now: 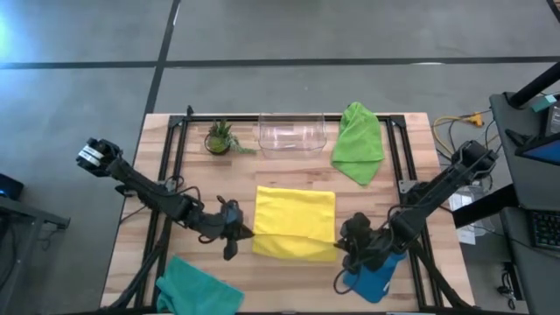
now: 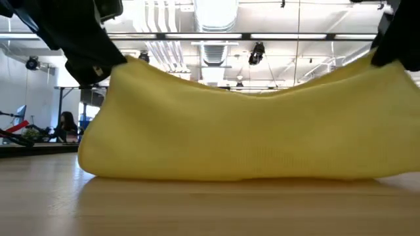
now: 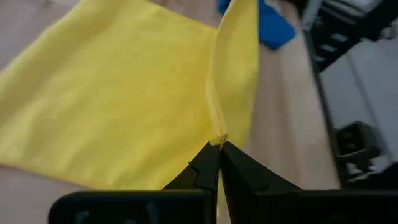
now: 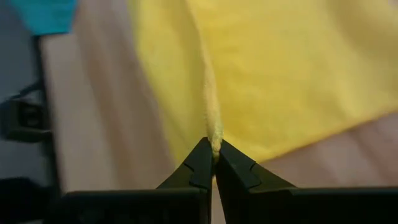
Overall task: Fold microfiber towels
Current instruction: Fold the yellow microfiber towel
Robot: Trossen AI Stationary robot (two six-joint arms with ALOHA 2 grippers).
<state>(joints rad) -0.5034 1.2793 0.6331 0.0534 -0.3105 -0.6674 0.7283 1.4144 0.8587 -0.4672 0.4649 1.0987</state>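
High view | towels: 1 yellow towel [image 1: 295, 214], 1 green towel [image 1: 359, 143], 1 teal towel [image 1: 199, 287], 1 blue towel [image 1: 374, 282]

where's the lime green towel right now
In the high view the lime green towel lies crumpled at the table's far right, beside the clear bin.

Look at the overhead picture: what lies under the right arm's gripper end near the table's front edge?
A blue towel lies there on the wooden table. Only its lower part shows; the rest is covered by the right gripper, whose fingers pinch the yellow towel.

Left tool [image 3: 217, 149] and right tool [image 4: 213, 149] clamped (arms low, converging).
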